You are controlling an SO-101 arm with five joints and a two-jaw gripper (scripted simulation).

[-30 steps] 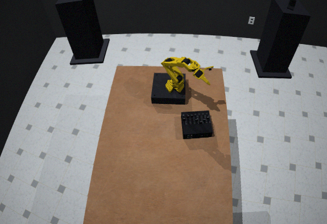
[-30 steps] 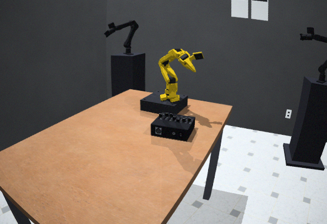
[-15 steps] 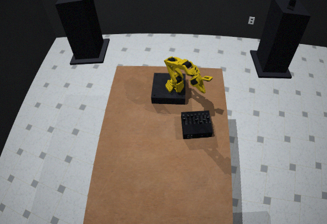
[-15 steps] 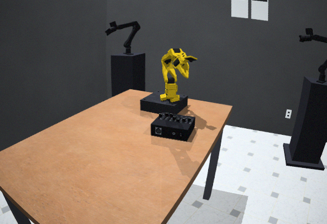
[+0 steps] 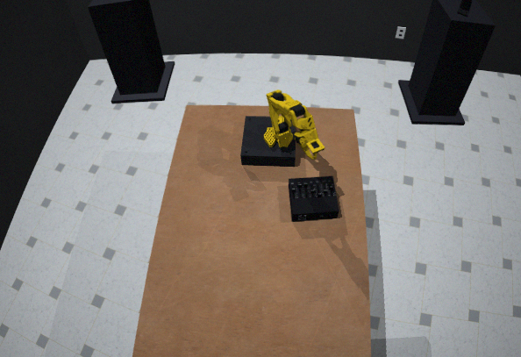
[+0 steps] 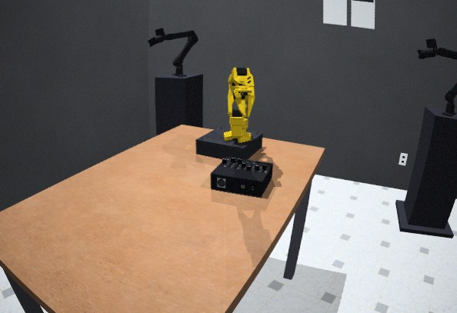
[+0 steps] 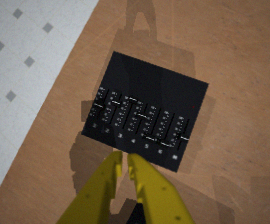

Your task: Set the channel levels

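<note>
Matt wood-look table (image 5: 246, 273) – matt black desk (image 5: 313, 204), yellow plastic-looking fingers, smooth tiled floor (image 5: 447, 229).

The yellow five-joint arm (image 5: 289, 117) stands folded near the far edge of the tabletop, its wrist bent down. The yellow end effector (image 7: 124, 165) points downward, its two fingers closed together with nothing between them.
</note>
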